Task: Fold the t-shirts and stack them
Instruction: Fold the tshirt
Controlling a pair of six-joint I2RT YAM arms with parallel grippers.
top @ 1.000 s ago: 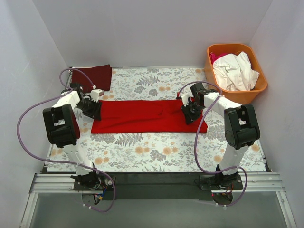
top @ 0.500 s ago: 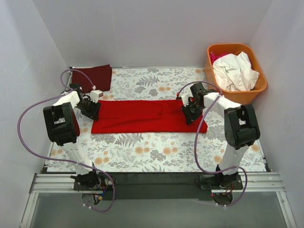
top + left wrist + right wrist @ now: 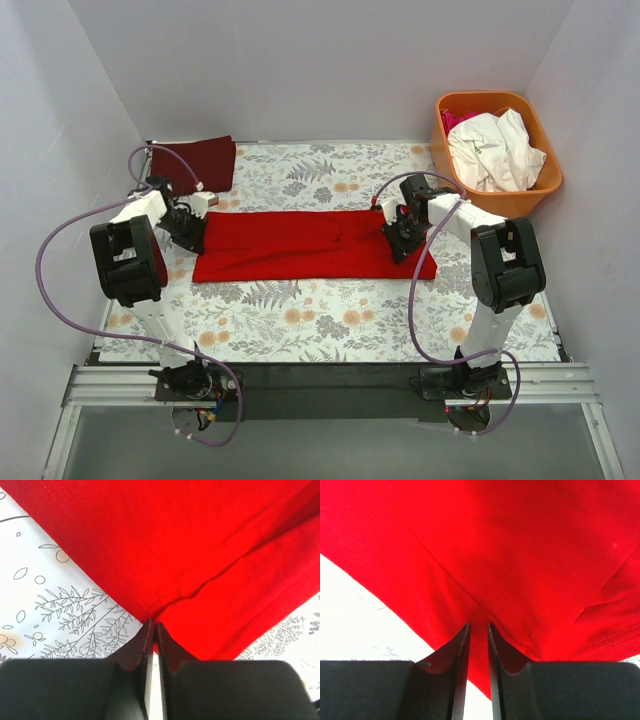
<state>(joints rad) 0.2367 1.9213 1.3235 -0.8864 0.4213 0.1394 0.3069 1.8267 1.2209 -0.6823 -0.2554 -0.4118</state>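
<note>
Over at the left end, the left gripper [image 3: 152,622] has just snapped down. Its jaws are together now, pinching the edge of the red shirt [image 3: 300,245], and the cloth puckers right at the tips and fans out ahead of them. A second ago those jaws stood apart, so that's the one real change. The shirt itself hasn't budged: it's a long flat strip on the table [image 3: 330,320], stretched from one set of jaws to the other. At the other end, the right gripper [image 3: 478,625] is same as before, slightly open over flat red cloth. I'd say only the left end is held now, so the next fold can't start yet. The maroon shirt [image 3: 200,160] lies behind the left jaws. The white shirt [image 3: 495,150] is off beyond the right ones.
</note>
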